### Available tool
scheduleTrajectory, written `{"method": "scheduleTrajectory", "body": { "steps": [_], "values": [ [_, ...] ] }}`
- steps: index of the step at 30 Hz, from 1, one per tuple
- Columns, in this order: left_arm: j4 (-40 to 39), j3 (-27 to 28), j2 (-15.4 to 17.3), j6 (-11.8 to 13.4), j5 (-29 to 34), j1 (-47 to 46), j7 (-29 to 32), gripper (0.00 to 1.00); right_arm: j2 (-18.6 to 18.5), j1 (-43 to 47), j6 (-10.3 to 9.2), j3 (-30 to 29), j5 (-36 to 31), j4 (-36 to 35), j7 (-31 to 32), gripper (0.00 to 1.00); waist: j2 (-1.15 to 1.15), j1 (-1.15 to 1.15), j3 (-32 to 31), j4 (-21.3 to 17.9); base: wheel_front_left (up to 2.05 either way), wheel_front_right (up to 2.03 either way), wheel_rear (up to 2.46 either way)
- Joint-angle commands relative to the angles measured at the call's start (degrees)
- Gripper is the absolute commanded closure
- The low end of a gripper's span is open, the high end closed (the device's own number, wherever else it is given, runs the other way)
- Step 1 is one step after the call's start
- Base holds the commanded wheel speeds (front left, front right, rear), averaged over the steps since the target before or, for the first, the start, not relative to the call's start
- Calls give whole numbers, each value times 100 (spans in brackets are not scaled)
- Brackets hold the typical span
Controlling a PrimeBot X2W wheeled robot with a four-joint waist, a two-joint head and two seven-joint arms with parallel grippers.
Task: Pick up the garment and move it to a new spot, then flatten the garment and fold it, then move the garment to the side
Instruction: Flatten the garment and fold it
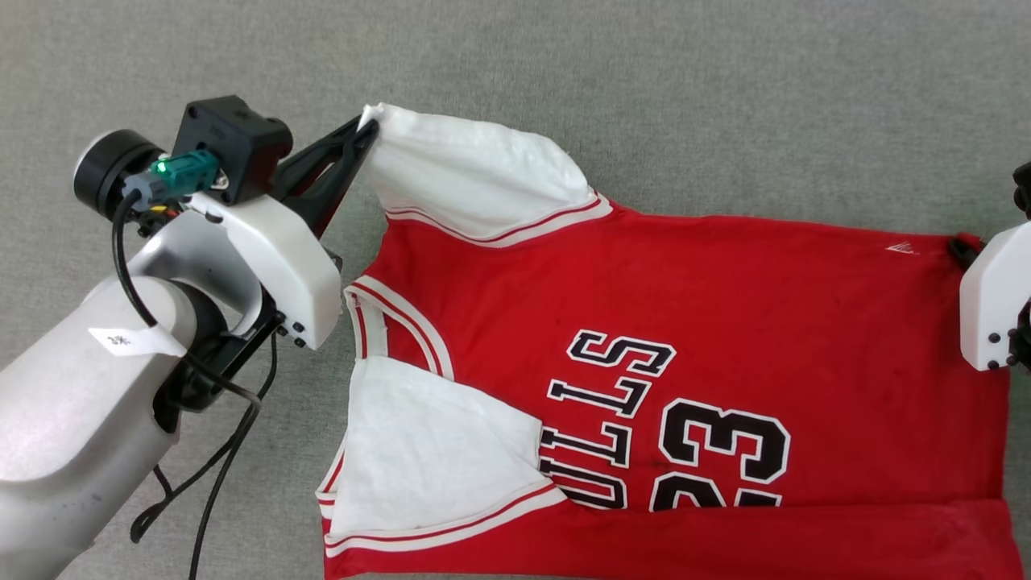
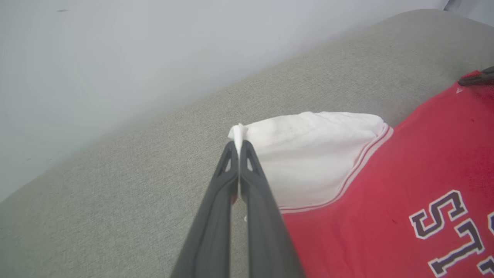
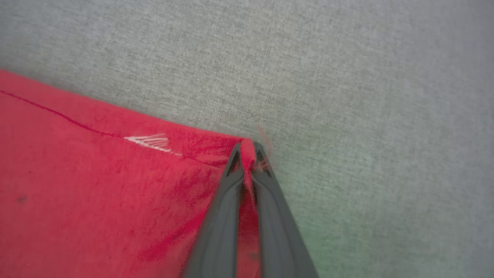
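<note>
The garment lies flat on the grey fabric surface, lettering side up. Its long axis runs across the head view, with the collar toward the robot's left and the hem toward its right. The far white sleeve extends away from the robot. The near sleeve lies over the red body. The left gripper is clamped on the tip of the far sleeve. The right gripper is clamped on the far hem corner.
</note>
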Motion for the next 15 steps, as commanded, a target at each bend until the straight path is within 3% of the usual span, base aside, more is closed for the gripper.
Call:
{"method": "scheduleTrajectory", "body": {
  "steps": [1, 15],
  "values": [
    [55, 34, -25, 25, -39, 78, -53, 100, 31, 39, -13, -42, -18, 147, -70, 100, 0, 0, -100, -21, 0, 0, 0],
    [299, 86, -30, 282, -399, 909, -507, 100, 460, 550, -12, -792, 231, 159, -1096, 100, 0, 0, -1019, -164, 0, 0, 0]
  ]
}}
